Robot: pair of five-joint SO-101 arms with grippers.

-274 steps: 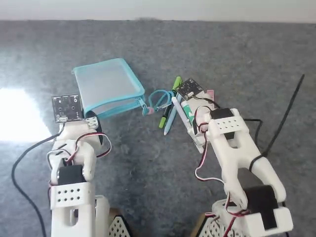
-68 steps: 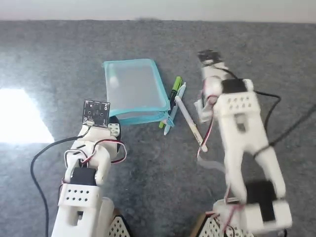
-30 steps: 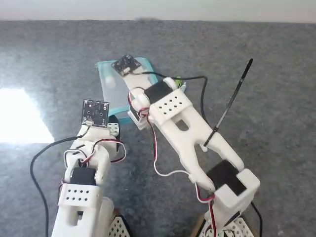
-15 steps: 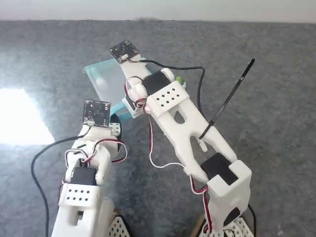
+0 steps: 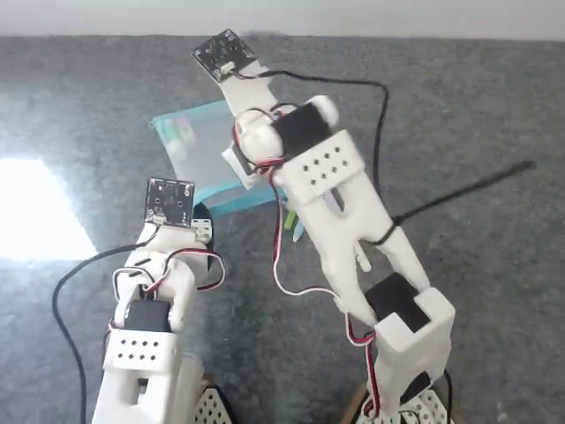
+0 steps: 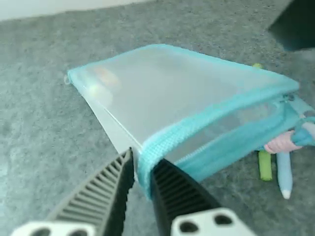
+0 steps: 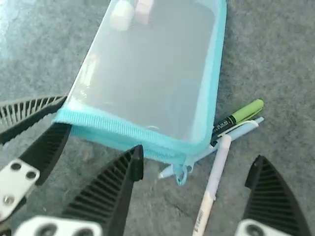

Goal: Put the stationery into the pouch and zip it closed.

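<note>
The left arm (image 5: 146, 309) is bent low. The left gripper (image 6: 142, 160) pinches a corner of the pouch (image 6: 187, 98). The right arm (image 5: 344, 203) stretches far forward, leaning left. The right gripper (image 7: 197, 157) points down, spread wide.

No readable text on pouch (image 7: 147, 64) or pens (image 7: 236, 115)

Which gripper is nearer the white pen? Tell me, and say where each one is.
Right. The right gripper hangs open over the white pen. The left gripper is shut on the pouch, at the corner away from the pen.
</note>
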